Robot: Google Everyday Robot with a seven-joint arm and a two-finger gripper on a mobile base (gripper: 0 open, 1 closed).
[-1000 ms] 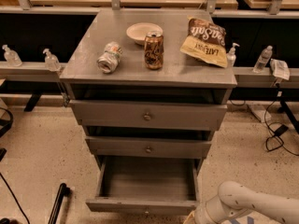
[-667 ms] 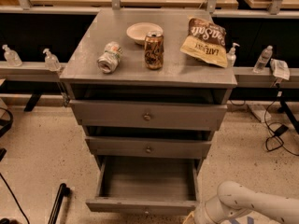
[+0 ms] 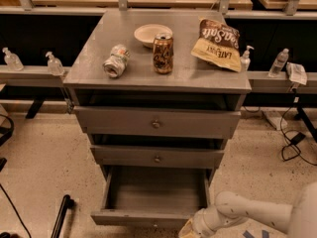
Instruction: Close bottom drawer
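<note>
The gripper [image 3: 191, 229] is held low by the front of the pulled-out bottom drawer [image 3: 143, 217] — placed, it is judged, for an inward push — its state cannot be told

the gripper [image 3: 189, 230], cut off by the lower edge, sits beside the bottom drawer [image 3: 143, 218].

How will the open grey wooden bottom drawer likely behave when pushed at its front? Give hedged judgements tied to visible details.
The grey wooden bottom drawer shows nothing inside, so it probably slides lightly. It looks like rigid board, unlikely to flex. The gripper sits by its front right corner; pushing there might skew it.
</note>
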